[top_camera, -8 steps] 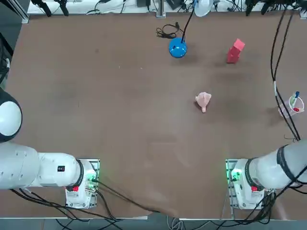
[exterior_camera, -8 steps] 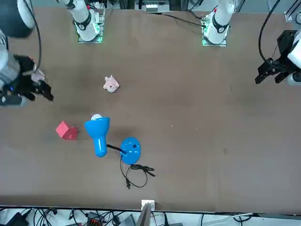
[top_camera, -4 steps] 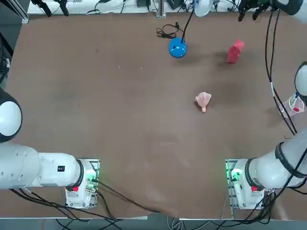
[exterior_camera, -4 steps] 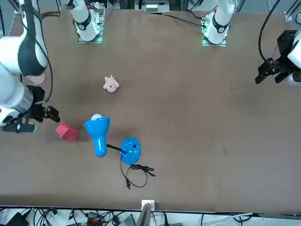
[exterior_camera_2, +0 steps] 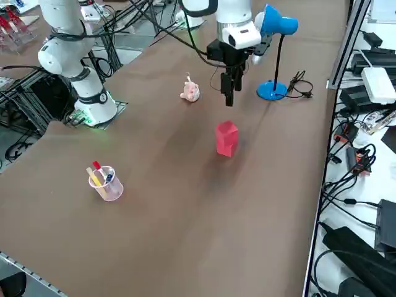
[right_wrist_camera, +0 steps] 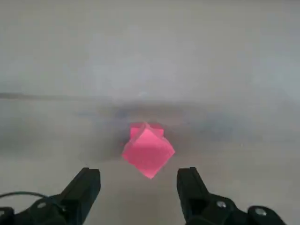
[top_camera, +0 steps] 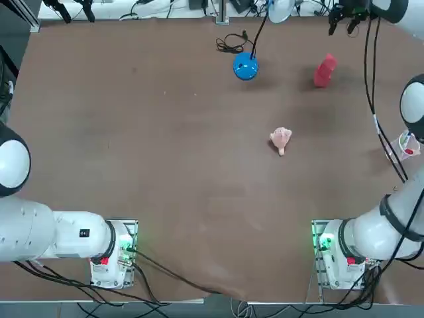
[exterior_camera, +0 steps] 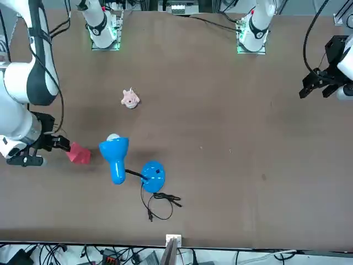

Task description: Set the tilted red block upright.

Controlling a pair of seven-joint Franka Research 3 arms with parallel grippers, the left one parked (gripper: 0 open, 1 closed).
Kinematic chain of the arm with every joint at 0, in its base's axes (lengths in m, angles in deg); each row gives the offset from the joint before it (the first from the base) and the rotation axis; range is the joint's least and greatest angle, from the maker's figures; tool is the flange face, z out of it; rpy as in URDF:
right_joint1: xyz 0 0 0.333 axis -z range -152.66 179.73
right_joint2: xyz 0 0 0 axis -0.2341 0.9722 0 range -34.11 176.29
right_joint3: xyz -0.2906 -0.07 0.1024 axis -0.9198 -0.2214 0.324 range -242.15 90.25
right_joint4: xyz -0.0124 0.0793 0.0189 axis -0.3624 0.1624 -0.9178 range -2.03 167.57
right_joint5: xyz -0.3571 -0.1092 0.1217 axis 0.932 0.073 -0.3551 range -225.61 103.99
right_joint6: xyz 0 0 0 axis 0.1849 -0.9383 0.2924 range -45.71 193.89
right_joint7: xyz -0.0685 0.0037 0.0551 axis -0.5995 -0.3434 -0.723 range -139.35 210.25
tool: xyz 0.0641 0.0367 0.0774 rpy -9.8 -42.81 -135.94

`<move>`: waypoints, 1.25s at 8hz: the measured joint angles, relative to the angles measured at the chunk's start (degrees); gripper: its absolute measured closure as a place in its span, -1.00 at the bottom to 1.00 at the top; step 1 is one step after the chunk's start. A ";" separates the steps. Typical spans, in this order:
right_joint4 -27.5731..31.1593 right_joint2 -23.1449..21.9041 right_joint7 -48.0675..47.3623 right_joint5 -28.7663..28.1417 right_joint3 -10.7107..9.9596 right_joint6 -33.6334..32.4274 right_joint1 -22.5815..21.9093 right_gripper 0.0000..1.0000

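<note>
We are hovering the right gripper (right_wrist_camera: 138, 187) above the red block (right_wrist_camera: 148, 150), with the jaws spread as wide as they go and nothing between them. In the wrist view the block is showing between and just beyond the two fingertips, turned so that a corner is pointing toward us instead of a flat face. In the top view the red block (top_camera: 324, 71) is sitting in the upper right of the frame, with the gripper (top_camera: 345, 18) at the top edge, just right of it. In the side view the block (exterior_camera_2: 226, 138) is standing near the centre of the frame on the brown table (exterior_camera_2: 161, 204), and the gripper (exterior_camera_2: 229, 93) is hanging above it, not touching.

We are judging the main risk to be the block's diagonal turn against the fingers: if we are closing on corners, not faces, the block may twist, squirt out or topple flat. Coming down off-centre could also land a fingertip on the block's top and knock it over. The blue lamp (exterior_camera_2: 273, 49) is standing in the upper right of the side view, and its shade is looking close to the wrist, so a wide swing could clip it. The pale pink object (top_camera: 281, 140) is lying well clear, near the centre of the top view.
</note>
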 joint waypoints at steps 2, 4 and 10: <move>0.17 1.29 9.93 -0.25 0.14 -0.04 0.39 -1.00; 0.66 3.00 19.23 -0.42 0.93 0.91 0.19 -1.00; 1.00 8.15 48.05 -0.42 0.81 5.73 0.58 -1.00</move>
